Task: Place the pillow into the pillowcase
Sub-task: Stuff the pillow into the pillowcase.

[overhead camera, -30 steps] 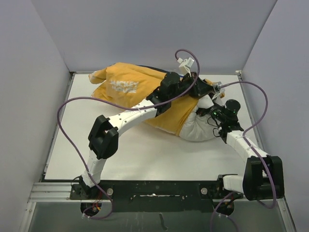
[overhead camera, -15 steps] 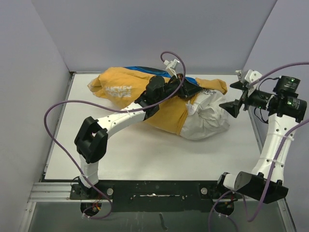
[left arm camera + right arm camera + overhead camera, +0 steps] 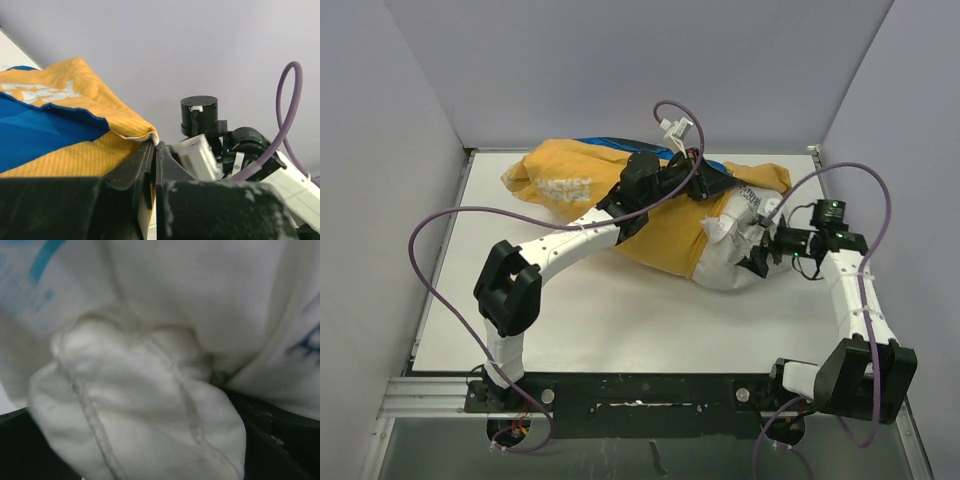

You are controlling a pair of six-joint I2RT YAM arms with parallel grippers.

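Yellow pillowcase [image 3: 560, 178] hem pinched in closed left tool [image 3: 153, 155], right tool [image 3: 760, 243] spread wide against pillow [image 3: 728, 255]

1. From above, most of the pillow [image 3: 740, 258] is hidden inside the pillowcase [image 3: 620, 205]; I see only its right end.
2. The pillowcase's white lettering is too small for me to read.
3. I can't pick out the left gripper [image 3: 720, 186] tips from above; they are lost among dark parts and fabric folds.
4. The right wrist view is blurred. Pillow runs past every edge, and the right gripper [image 3: 766, 250] shows only as dark finger [image 3: 12, 447] slivers in the bottom corners.
5. The left wrist view cuts the pillowcase off at its left edge.
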